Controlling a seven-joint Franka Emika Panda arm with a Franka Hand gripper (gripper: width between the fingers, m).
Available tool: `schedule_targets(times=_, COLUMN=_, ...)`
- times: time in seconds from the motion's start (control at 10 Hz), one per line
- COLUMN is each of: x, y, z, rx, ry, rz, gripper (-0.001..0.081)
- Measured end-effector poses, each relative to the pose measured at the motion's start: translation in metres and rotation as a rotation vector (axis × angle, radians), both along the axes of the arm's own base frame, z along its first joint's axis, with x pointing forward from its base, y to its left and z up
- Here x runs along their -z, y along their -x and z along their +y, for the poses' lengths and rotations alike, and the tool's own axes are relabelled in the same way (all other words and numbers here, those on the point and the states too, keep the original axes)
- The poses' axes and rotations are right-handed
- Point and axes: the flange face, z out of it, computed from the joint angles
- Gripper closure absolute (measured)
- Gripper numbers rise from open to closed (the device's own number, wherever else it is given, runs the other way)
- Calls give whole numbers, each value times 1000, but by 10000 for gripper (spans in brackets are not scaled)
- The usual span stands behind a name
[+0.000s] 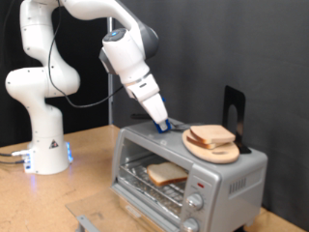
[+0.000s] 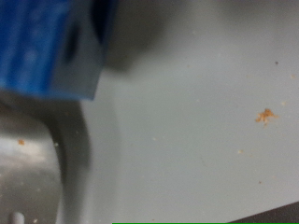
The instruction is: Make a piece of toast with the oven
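3 slices of bread in sight, sorted near to far in the exterior view.

Nearest: the oven (image 1: 188,169), silver, sitting on a wooden table (image 1: 87,155). Its door looks dropped open at the front, though the lower edge is blurred. 1 piece of toast (image 1: 166,174) lies flat on the wire rack inside, pale crumb with a tan crust. 2 knobs (image 1: 198,191) stacked on the panel at the exterior view's right; small red mark above them.

Next back: oven roof. A round wooden plate (image 1: 210,147) rests on it toward the exterior view's right, carrying 2 stacked slices. A black upright stand (image 1: 233,108) sits behind the plate.

The gripper (image 1: 163,125), blue-tipped, is down at the oven roof just beside the plate, on the plate's left in the exterior view. Nothing visible between its fingers. The wrist view shows 1 blue finger (image 2: 51,47) close over a grey surface with a few orange crumbs (image 2: 266,116). Jaws: cannot tell whether apart or together; the tips are too small in one view and cropped in the other.

Farthest: white arm base (image 1: 43,145) at the exterior view's left, black backdrop.

Judgement: loading appears done, since bread is on the rack. The step in hand seems to fall between loading and closing up. The next move calls for clearing the plate without nudging it.
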Motion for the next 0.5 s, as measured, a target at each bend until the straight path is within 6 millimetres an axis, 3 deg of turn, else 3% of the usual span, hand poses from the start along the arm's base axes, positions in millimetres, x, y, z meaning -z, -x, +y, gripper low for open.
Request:
schedule_targets(times=0.1, x=0, y=0, z=0, rx=-8, ry=13, rz=-8, gripper=7)
schedule_targets(times=0.5, x=-3, y=-4, z=8, rx=-103, ry=135, rz=-147, gripper=-2)
